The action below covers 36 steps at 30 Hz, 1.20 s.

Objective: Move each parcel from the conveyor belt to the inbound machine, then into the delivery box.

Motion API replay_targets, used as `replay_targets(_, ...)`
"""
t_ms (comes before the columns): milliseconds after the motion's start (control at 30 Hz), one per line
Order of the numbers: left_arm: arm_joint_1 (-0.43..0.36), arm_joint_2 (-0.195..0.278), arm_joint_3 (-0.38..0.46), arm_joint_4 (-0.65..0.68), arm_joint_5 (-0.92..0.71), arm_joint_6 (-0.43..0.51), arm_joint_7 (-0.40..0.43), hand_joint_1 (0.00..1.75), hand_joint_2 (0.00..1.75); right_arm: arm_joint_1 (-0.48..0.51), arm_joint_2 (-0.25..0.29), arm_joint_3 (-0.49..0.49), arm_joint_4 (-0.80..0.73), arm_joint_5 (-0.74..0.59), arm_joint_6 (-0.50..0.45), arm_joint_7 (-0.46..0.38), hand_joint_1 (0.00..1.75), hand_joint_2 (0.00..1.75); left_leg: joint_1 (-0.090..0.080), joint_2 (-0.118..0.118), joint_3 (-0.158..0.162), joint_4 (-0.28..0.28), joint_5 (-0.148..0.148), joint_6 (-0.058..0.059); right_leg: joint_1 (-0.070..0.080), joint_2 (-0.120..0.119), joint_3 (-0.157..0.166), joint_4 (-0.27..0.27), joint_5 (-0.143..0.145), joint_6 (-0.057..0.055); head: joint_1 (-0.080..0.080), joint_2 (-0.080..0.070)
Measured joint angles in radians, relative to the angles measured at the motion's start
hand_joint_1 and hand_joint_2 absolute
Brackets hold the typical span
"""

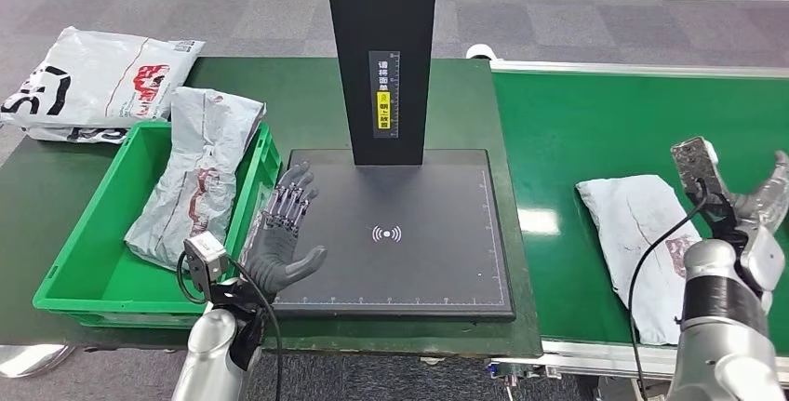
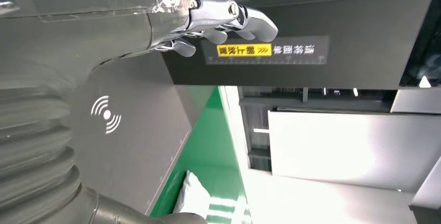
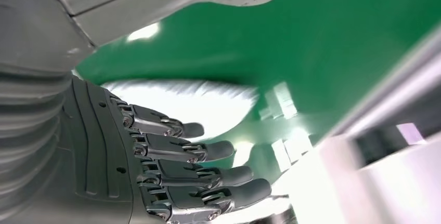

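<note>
The right hand (image 1: 758,210), fingers spread and holding nothing, hovers at 3 o'clock of the grey parcel (image 1: 642,252) on the conveyor belt (image 1: 605,122). The left hand (image 1: 284,233), also spread and bare, rests over the inbound machine (image 1: 437,261) plate's 9 o'clock edge; at 10 o'clock, a delivery box (image 1: 88,271) holds another parcel (image 1: 191,178).

Dark green table (image 1: 307,103) (grey carpet (image 1: 595,33) beyond).

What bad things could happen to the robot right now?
The right hand hovers open beside the parcel on the belt, so a sloppy grab might let the soft bag slip or snag the black cable. The left hand is open over the scanner plate, so it could block the parcel's landing spot.
</note>
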Motion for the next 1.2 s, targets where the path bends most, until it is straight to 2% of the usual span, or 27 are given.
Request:
replay_targets(100,-0.003,0.001,-0.007,0.036,0.010,-0.010,-0.004,0.00,1.75,-0.016,-0.047,-0.001,0.097,0.119,0.017,0.100,0.00,1.75,0.000,-0.001,0.000,0.000,0.000,0.000,0.000,-0.001,0.000,0.000,0.000,0.000,0.000,0.000)
replay_targets(200,-0.008,0.001,-0.017,0.077,0.014,-0.010,-0.014,0.00,1.75,-0.006,-0.077,-0.001,0.179,0.192,0.062,0.146,0.00,1.75,0.000,0.000,0.000,0.000,-0.001,0.000,0.000,0.000,0.000,0.000,0.000,0.000,0.000,0.000)
replay_targets(433,-0.015,0.001,-0.030,0.131,0.022,-0.005,-0.027,0.00,1.75,0.052,-0.083,-0.001,0.297,0.297,0.168,0.219,0.00,1.75,0.000,0.000,0.000,0.000,-0.001,0.000,0.000,0.000,0.000,0.000,-0.001,0.001,0.000,0.000)
replay_targets(700,-0.018,0.001,-0.035,0.159,0.024,-0.004,-0.028,0.00,1.75,0.075,-0.074,-0.001,0.342,0.313,0.189,0.229,0.00,1.75,0.000,0.000,0.000,0.000,-0.001,0.000,0.000,0.001,0.000,0.000,-0.001,0.001,0.000,0.000)
replay_targets(833,-0.020,0.001,-0.038,0.169,0.027,-0.003,-0.030,0.00,1.75,0.080,-0.069,-0.001,0.357,0.331,0.250,0.213,0.00,1.75,0.000,0.000,0.000,0.000,-0.001,0.000,0.000,0.001,0.000,0.000,-0.001,0.001,0.000,0.000)
replay_targets(967,-0.022,0.001,-0.046,0.177,0.028,-0.002,-0.035,0.00,1.75,0.096,-0.048,-0.001,0.372,0.348,0.303,0.181,0.00,1.75,0.001,0.001,0.000,0.000,-0.001,0.000,0.001,0.001,0.000,0.000,-0.001,0.001,0.000,0.000)
replay_targets(1200,-0.022,0.001,-0.050,0.180,0.026,-0.001,-0.044,0.00,1.75,0.099,-0.014,-0.001,0.378,0.349,0.310,0.160,0.00,1.75,0.003,0.004,0.004,0.000,-0.002,-0.001,0.002,0.003,0.003,0.000,-0.001,0.000,0.000,0.000)
